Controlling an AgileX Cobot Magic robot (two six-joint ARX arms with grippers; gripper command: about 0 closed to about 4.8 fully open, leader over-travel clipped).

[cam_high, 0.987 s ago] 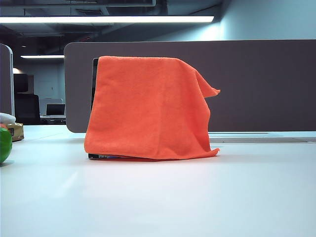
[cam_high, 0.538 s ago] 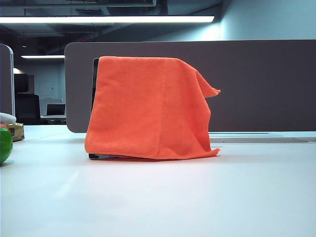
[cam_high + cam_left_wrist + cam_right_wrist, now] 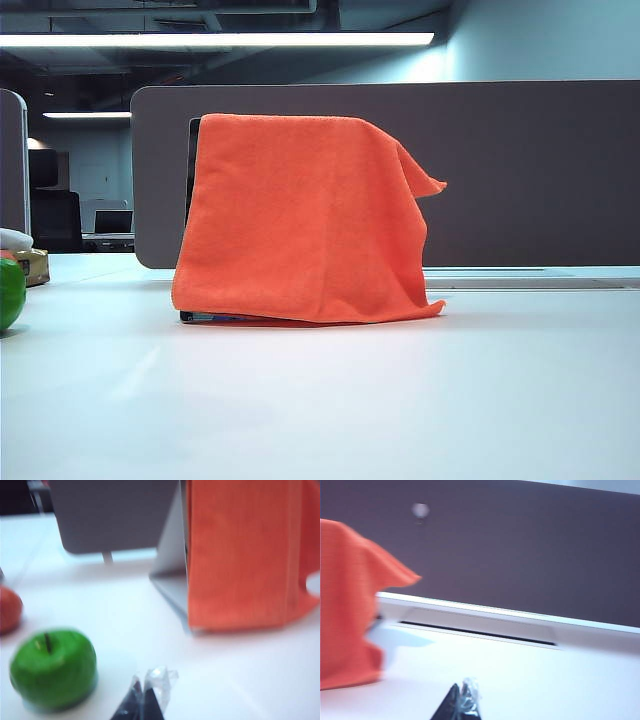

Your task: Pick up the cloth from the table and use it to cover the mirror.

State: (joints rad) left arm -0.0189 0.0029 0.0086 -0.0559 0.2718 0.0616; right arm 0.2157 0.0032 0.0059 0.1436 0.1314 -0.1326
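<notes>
Left end effector (image 3: 142,692): pinched together, holding nothing, low over the tabletop (image 3: 400,400) near a green apple (image 3: 52,667); right end effector (image 3: 462,697): likewise closed and empty, well apart from the drape. Cloth (image 3: 300,220): hung over the upright mirror (image 3: 190,165), hem reaching the tabletop, one narrow dark edge of the mirror uncovered. Handling note, as judgement: covering looks done; any withdrawal should run low and clear of the loose corner, so nothing drags the drape off.

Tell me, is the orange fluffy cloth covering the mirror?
Yes. The bright orange microfibre cloth hangs over the upright dark mirror; only its edge shows.
</notes>
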